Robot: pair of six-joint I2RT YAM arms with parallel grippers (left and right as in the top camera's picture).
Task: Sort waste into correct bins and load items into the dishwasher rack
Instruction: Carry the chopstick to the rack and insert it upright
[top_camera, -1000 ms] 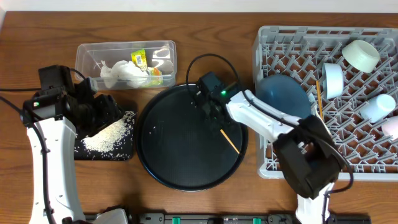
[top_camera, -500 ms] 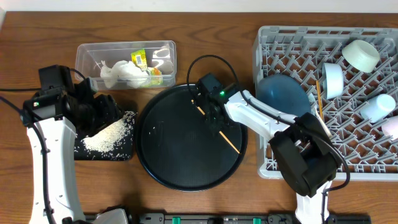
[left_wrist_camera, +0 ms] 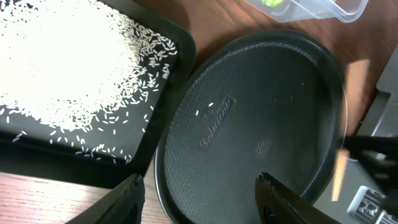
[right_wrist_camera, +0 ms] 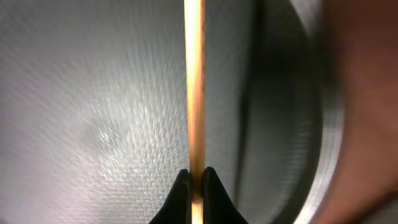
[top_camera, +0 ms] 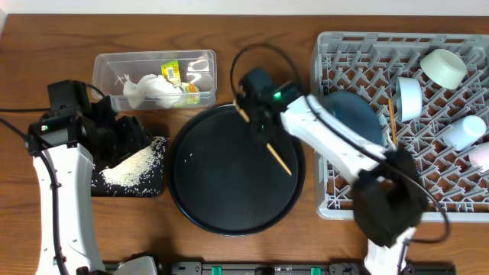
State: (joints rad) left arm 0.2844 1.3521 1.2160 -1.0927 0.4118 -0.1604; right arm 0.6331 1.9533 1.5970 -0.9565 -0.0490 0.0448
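My right gripper (top_camera: 261,130) is shut on a thin wooden chopstick (top_camera: 278,160) and holds it over the right side of the large round black tray (top_camera: 221,206). In the right wrist view the jaws (right_wrist_camera: 194,180) pinch the chopstick (right_wrist_camera: 194,81). My left gripper (left_wrist_camera: 202,193) is open and empty, over the gap between the round tray (left_wrist_camera: 261,112) and the shallow black tray (left_wrist_camera: 168,93) with white rice (left_wrist_camera: 62,62). The clear tub (top_camera: 107,69) holds white napkins (top_camera: 145,92) and a yellow-green wrapper (top_camera: 171,72). The grey rack (top_camera: 336,46) holds a blue bowl (top_camera: 348,114), white cups (top_camera: 445,67) and another chopstick (top_camera: 391,118).
The shallow black tray (top_camera: 149,183) sits left of the round tray, with rice (top_camera: 134,164) piled on it. The left arm (top_camera: 61,176) stands along the table's left side. The right arm (top_camera: 344,153) reaches across the rack's left edge.
My right gripper has lifted the chopstick off the round tray and moved slightly toward the far side. The left arm has not moved.
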